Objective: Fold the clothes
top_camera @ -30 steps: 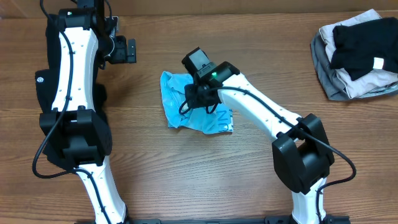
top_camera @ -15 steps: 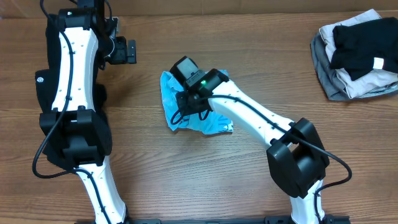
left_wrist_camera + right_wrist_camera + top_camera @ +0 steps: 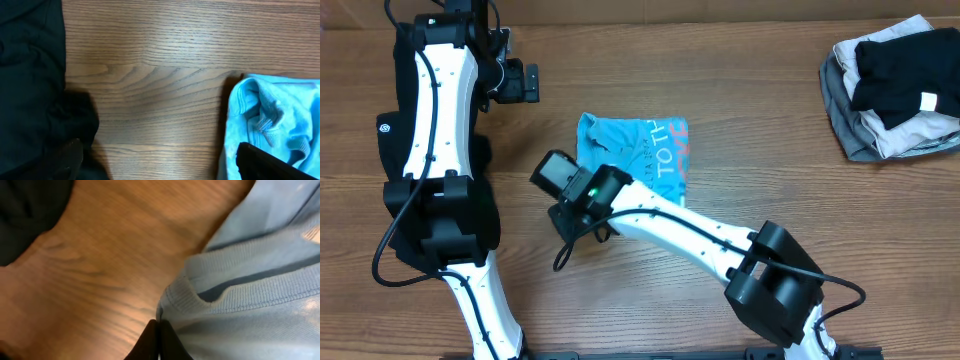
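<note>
At its fingertips, the right gripper (image 3: 158,332) clamps the collar edge of the light blue T-shirt (image 3: 240,315); the left gripper (image 3: 157,150) hangs spread wide, near the shirt.

The T-shirt (image 3: 635,150) is light blue, with lettering (image 3: 672,150) printed in red and white. The table (image 3: 740,90) is mid-brown wood with darker grain streaks. Along the table's left edge lies a black garment (image 3: 30,60) with a small white round logo (image 3: 384,127). The pile (image 3: 890,90) at the far right corner mixes grey, black and off-white cloth. The arms (image 3: 425,110) are white with black joints.
</note>
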### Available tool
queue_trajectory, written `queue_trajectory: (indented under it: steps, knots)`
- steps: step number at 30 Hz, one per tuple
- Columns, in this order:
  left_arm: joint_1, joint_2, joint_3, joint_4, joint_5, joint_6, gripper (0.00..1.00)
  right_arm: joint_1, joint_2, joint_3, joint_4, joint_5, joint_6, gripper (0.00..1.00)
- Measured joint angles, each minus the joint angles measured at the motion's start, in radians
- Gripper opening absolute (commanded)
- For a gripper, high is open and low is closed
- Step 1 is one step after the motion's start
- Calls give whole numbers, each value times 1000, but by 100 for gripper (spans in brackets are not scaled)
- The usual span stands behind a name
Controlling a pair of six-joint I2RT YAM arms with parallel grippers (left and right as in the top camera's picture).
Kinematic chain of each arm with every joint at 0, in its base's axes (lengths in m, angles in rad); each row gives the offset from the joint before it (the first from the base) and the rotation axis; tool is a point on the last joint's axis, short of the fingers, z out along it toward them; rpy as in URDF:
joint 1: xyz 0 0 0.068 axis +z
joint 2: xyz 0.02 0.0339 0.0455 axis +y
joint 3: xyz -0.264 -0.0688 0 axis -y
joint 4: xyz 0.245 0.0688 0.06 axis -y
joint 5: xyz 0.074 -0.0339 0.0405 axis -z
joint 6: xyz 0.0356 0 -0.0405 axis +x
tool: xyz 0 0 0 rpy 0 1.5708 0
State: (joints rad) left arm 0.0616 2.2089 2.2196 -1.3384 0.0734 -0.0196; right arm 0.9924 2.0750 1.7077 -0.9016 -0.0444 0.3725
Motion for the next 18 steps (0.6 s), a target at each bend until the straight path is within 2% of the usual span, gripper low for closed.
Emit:
queue_trajectory:
  steps: [1, 2, 4, 11, 18]
  knots:
    - [0, 0, 0, 0, 0, 0, 100, 3, 0, 0, 0, -3, -1, 57]
    - [0, 0, 0, 0, 0, 0, 100, 5, 0, 0, -1, -9, 0, 76]
    - [0, 0, 0, -1, 0, 0, 100, 4, 0, 0, -2, -12, 1, 87]
    - [0, 0, 0, -11, 0, 0, 100, -42, 0, 13, -100, -6, 23, 100]
    - [0, 0, 0, -10, 0, 0, 100, -229, 0, 38, -172, 2, 41, 100]
